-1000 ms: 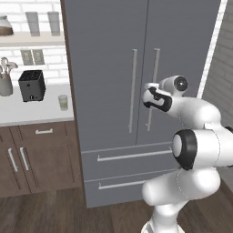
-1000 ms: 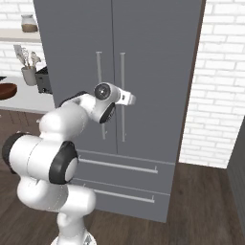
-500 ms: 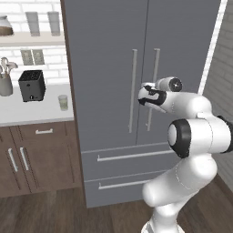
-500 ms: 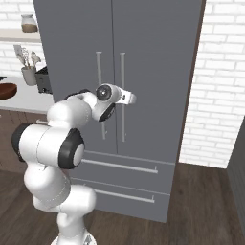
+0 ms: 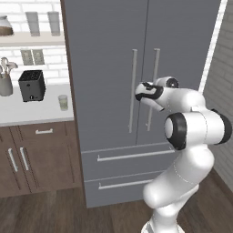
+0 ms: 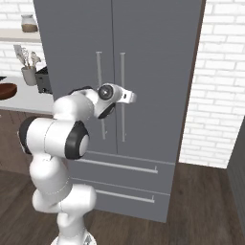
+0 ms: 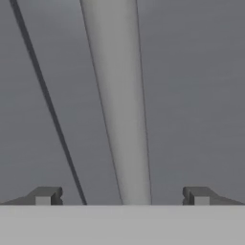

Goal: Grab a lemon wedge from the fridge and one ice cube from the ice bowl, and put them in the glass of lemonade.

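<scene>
Grey, smooth fridge, both doors closed; hand view alone shows the pincer spread wide astride 1 silver bar handle. Left base view adds the lemonade glass on the white counter, left.

On my left base view I see a white counter at nine o'clock, carried by brown wooden cupboards with silver handles. A black toaster stands on it, and at the toaster's nine o'clock a pale utensil crock with tools sticking up. An open shelf at eleven o'clock bears two tall clear grey glasses and a jar with a brown fill. Behind the shelf I see white tile with a double wall outlet. In my right base view a white brick wall fills three o'clock, above dark wooden flooring.
</scene>
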